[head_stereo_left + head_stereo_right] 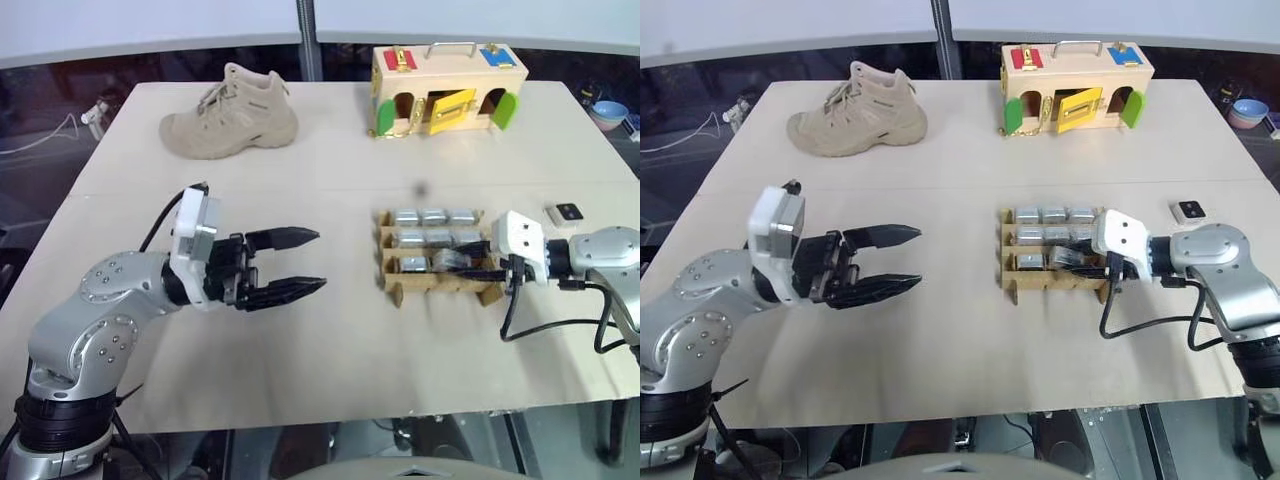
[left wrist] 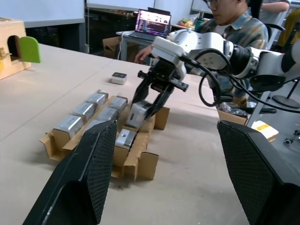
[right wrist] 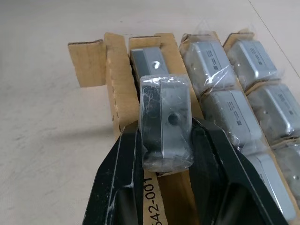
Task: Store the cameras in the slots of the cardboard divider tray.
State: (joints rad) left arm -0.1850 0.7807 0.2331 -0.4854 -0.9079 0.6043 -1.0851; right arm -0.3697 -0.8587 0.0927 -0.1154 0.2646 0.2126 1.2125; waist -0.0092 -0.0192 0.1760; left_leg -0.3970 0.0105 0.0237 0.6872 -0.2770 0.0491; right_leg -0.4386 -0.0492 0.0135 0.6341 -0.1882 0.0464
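The cardboard divider tray [image 1: 391,291] lies right of the table's middle, with several wrapped silver cameras [image 1: 433,216] in its slots. My right gripper [image 3: 166,140] is shut on one wrapped camera [image 3: 165,119], holding it tilted just over the tray's near row beside a camera that sits in a slot [image 3: 149,58]. The left wrist view also has that held camera [image 2: 139,112]. Another camera [image 1: 567,212], with a black face, lies loose on the table to the right of the tray. My left gripper [image 1: 318,260] hangs open left of the tray, pointing at it, holding nothing.
A tan shoe [image 1: 230,115] sits at the far left, and a pale wooden box with colourful doors [image 1: 445,90] at the far middle. A person [image 2: 234,23] and a laptop [image 2: 152,23] are beyond the table's right side.
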